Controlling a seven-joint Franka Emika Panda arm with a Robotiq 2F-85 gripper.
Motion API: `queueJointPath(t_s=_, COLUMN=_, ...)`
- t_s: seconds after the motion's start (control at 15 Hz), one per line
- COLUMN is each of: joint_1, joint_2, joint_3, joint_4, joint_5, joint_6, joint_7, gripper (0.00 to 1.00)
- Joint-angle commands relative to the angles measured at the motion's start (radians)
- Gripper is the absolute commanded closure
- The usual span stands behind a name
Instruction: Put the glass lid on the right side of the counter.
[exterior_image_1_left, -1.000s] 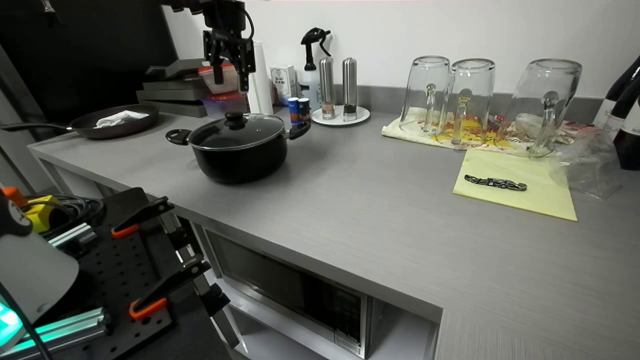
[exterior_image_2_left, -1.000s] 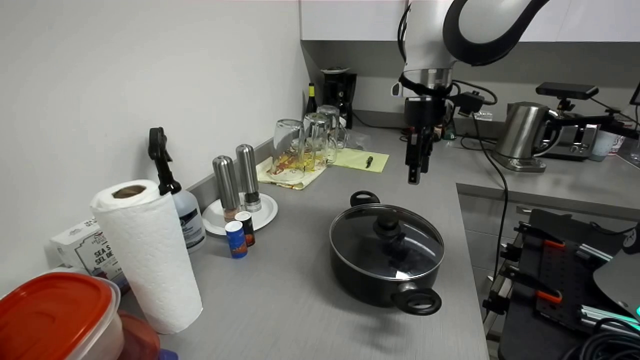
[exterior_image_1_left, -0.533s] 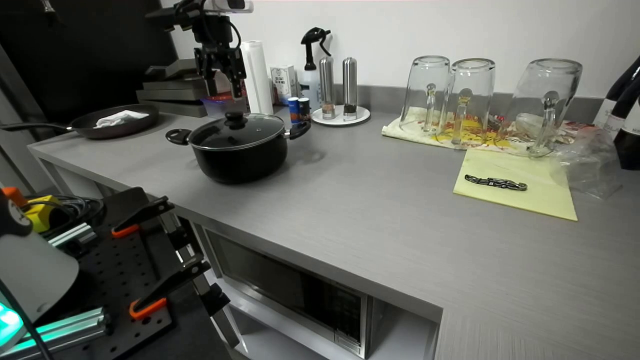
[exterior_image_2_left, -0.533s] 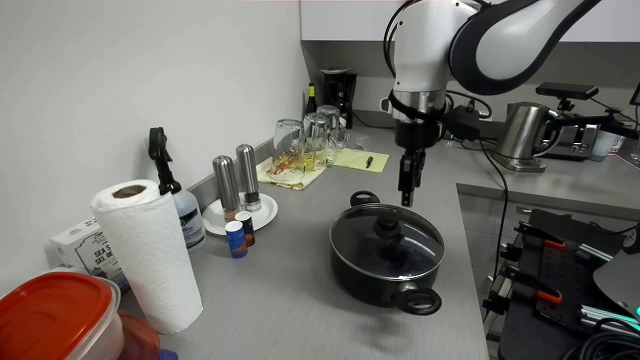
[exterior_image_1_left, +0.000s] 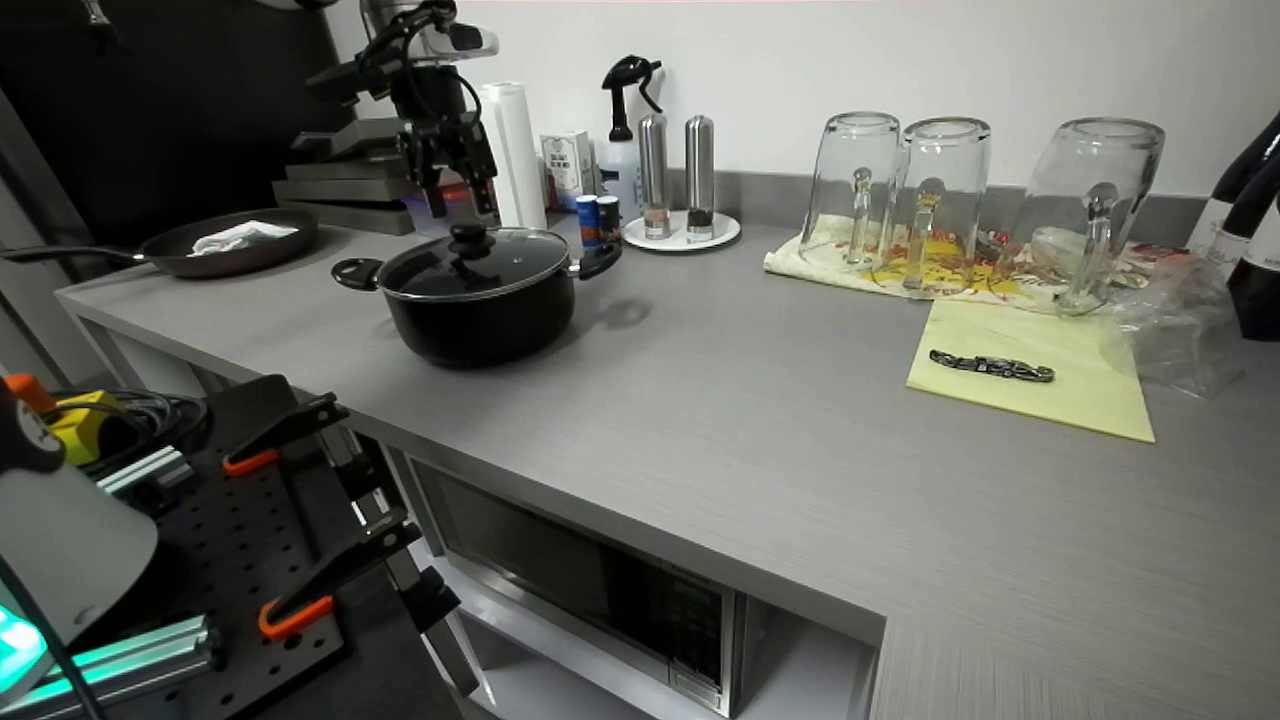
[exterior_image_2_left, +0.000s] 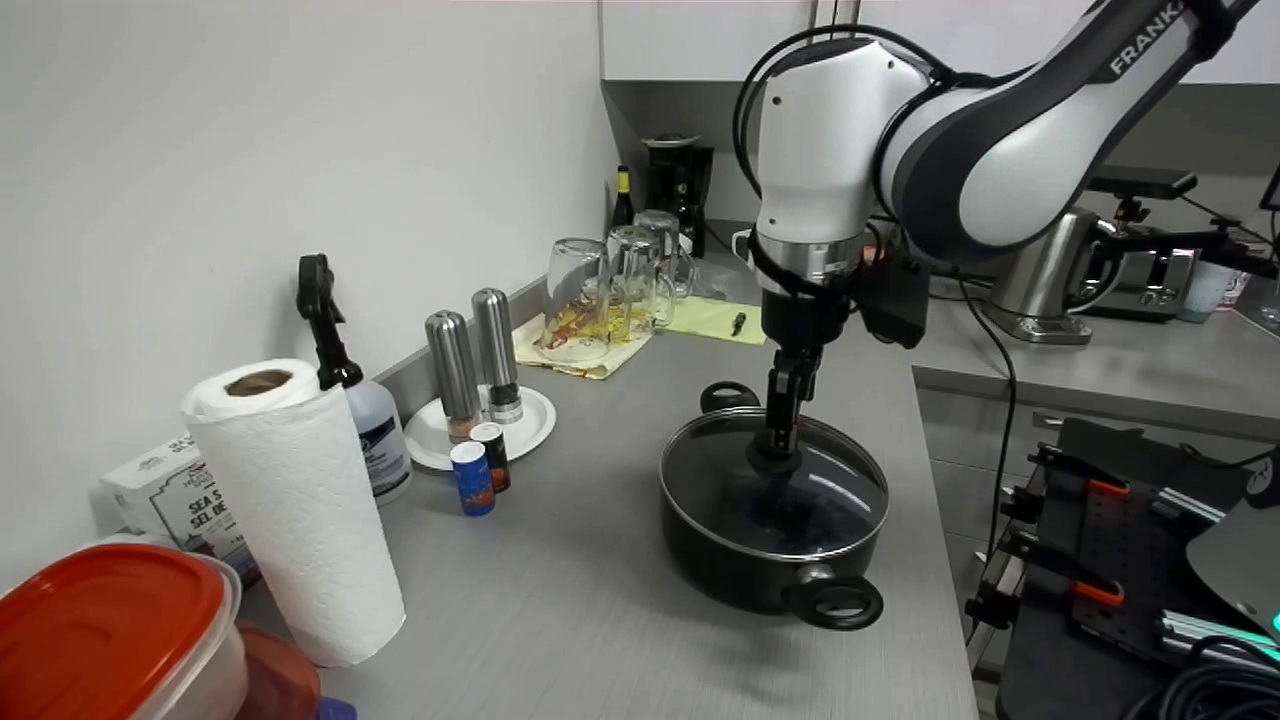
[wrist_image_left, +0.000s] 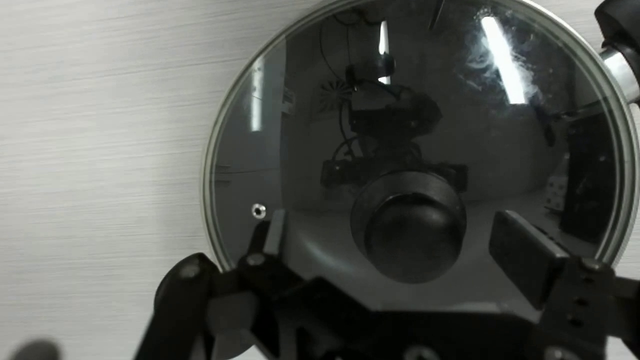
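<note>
Along rear edge: paper-towel roll (exterior_image_1_left: 516, 155), spray bottle (exterior_image_1_left: 621, 165), two steel mills (exterior_image_1_left: 654, 170) (on white plate (exterior_image_1_left: 728, 231)), three glass mugs (exterior_image_1_left: 935, 200). Microwave (exterior_image_1_left: 585, 580) below front edge.

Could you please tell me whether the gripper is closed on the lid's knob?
No, in the wrist view the gripper stands open, with visible gaps between its fingers and the knob.

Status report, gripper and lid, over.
Black two-finger gripper open, near dark round knob. Round metal-rimmed glass lid on round black pot. Nothing visible blocking knob.
</note>
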Motion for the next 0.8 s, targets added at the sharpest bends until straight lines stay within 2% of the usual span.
queueJointPath(t_s=0.0, joint_1=0.026, joint_2=0.076, joint_3=-0.024, joint_4=0.053, joint_5=-0.055, joint_6=0.033, joint_7=0.060, gripper=0.00)
queueJointPath(t_s=0.27, joint_1=0.040, joint_2=0.116, joint_3=-0.047, joint_4=0.079, joint_5=-0.058, joint_6=0.039, joint_7=0.070, gripper=0.00)
queueJointPath(t_s=0.33, joint_1=0.043, joint_2=0.122, joint_3=-0.052, joint_4=0.084, joint_5=-0.052, joint_6=0.041, joint_7=0.067, gripper=0.25)
queueJointPath(t_s=0.4, joint_1=0.045, joint_2=0.127, joint_3=-0.057, joint_4=0.087, joint_5=-0.049, joint_6=0.043, joint_7=0.065, gripper=0.26)
queueJointPath(t_s=0.73, joint_1=0.055, joint_2=0.132, joint_3=-0.068, joint_4=0.099, joint_5=-0.045, joint_6=0.048, joint_7=0.066, gripper=0.64)
